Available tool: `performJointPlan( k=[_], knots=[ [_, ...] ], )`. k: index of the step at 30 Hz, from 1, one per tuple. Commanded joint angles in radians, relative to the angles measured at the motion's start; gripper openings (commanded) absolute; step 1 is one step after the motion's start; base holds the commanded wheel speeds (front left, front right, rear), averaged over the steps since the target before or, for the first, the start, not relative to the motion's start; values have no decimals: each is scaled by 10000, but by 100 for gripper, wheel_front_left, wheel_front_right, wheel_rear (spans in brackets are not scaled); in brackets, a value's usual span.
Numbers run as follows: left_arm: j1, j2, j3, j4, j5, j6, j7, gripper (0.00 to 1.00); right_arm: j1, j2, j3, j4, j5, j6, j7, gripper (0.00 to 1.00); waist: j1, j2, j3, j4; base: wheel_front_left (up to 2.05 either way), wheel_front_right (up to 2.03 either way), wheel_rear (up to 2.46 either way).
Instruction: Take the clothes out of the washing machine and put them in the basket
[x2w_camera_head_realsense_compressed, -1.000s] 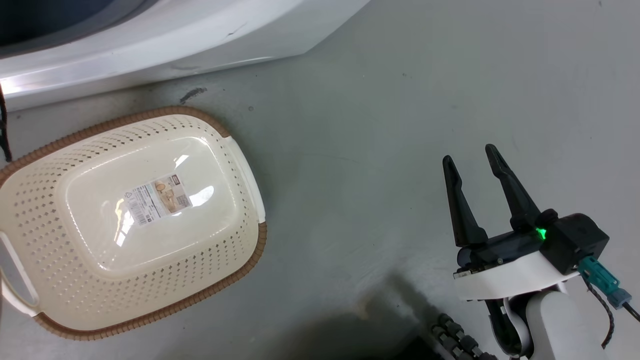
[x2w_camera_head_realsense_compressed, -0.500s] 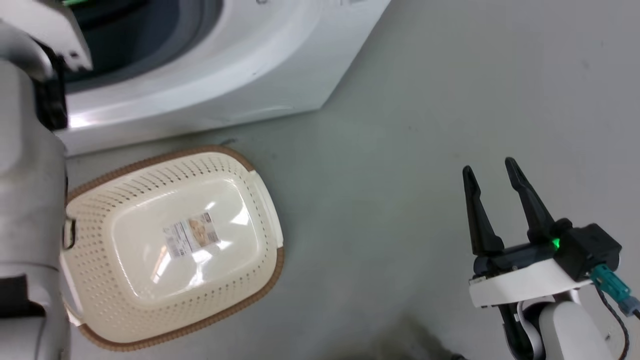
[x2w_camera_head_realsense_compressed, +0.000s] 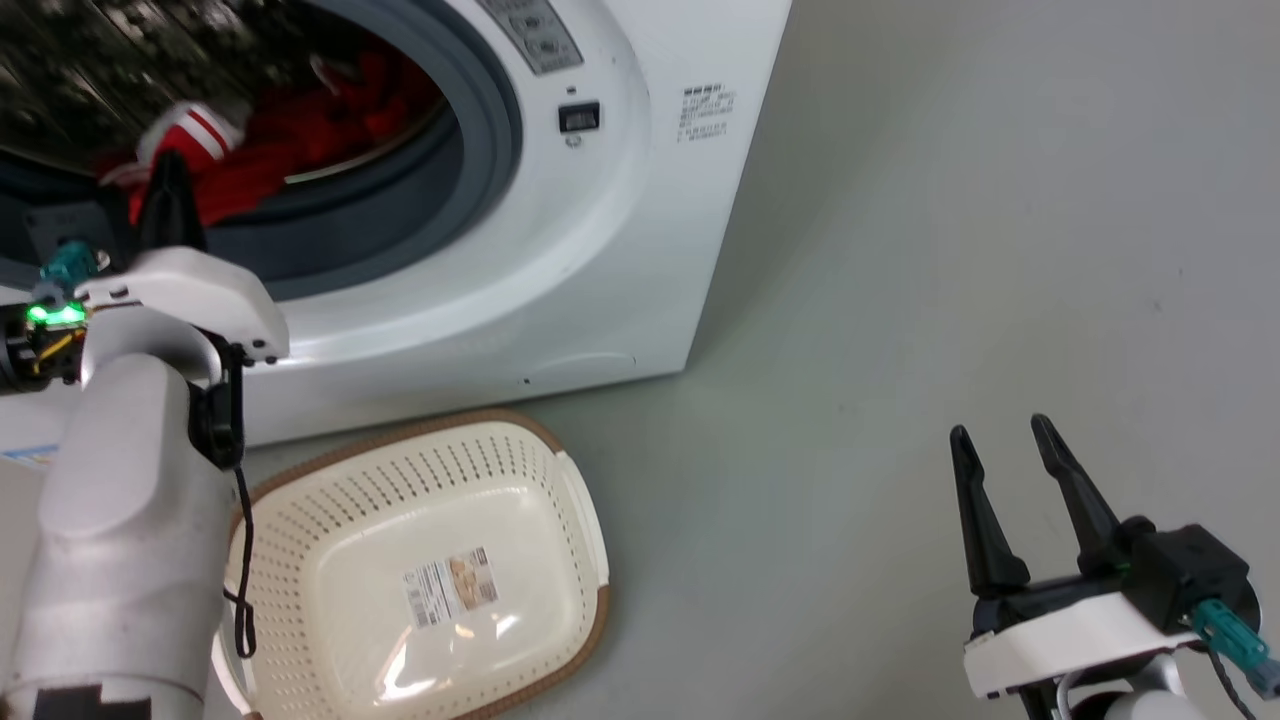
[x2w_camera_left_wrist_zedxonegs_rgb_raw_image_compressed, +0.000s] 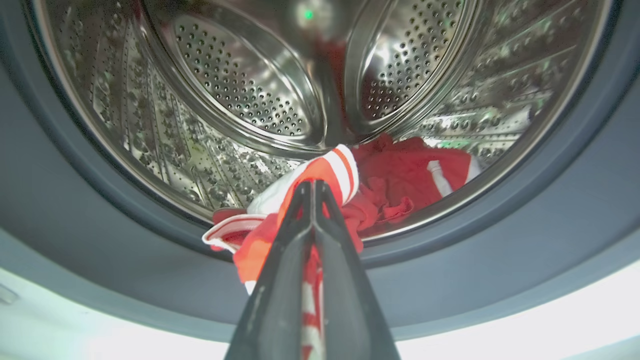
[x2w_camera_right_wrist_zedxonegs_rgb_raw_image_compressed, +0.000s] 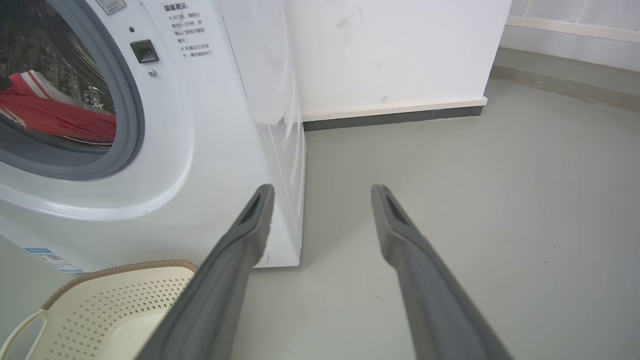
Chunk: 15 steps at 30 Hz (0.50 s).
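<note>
The camera has tipped up to the big white washing machine (x2w_camera_head_realsense_compressed: 600, 250) at upper left. The left gripper (x2w_camera_left_wrist_zedxonegs_rgb_raw_image_compressed: 313, 184) pinches soft red clothes (x2w_camera_left_wrist_zedxonegs_rgb_raw_image_compressed: 400, 175) tight, ready to pull.

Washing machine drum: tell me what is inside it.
Red clothes with white stripes lie low in the drum; the left claw is shut on one piece. Anything beneath the pile is hidden.
</note>
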Motion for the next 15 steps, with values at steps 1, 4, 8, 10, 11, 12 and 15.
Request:
performJointPlan(
  k=[1, 4, 8, 10, 11, 12, 15],
  knots=[
    [114, -21, 35, -150, -80, -21, -66, 0, 125, -11, -23, -47, -15, -3, -5, 100, 2, 0, -491, 150, 0, 0, 0],
    [928, -184, 227, -873, -47, -86, -68, 0, 373, -11, -103, -176, -15, -3, 103, 100, 2, 0, -925, 249, 0, 0, 0],
    [1860, -399, 419, -1896, 14, -158, -63, 0, 689, -11, -174, -355, -52, -3, 270, 100, 2, 0, -1451, 368, 0, 0, 0],
    [2308, -577, 463, -2463, 99, -173, -63, 0, 830, -11, -248, -442, -64, -3, 358, 100, 2, 0, -1651, 450, 0, 0, 0],
    [2570, -680, 458, -2791, 149, -140, -61, 0, 909, -11, -283, -488, -72, -3, 395, 100, 2, 0, -1772, 490, 0, 0, 0],
    [2801, -753, 475, -3126, 192, -120, -53, 0, 987, -11, -321, -528, -68, -3, 443, 100, 2, 0, -1873, 539, 0, 0, 0],
    [3496, -1005, 484, -4156, 293, -46, -53, 0, 1227, -10, -406, -645, -76, -3, 542, 100, 2, 0, -2205, 699, 0, 0, 0]
  ],
)
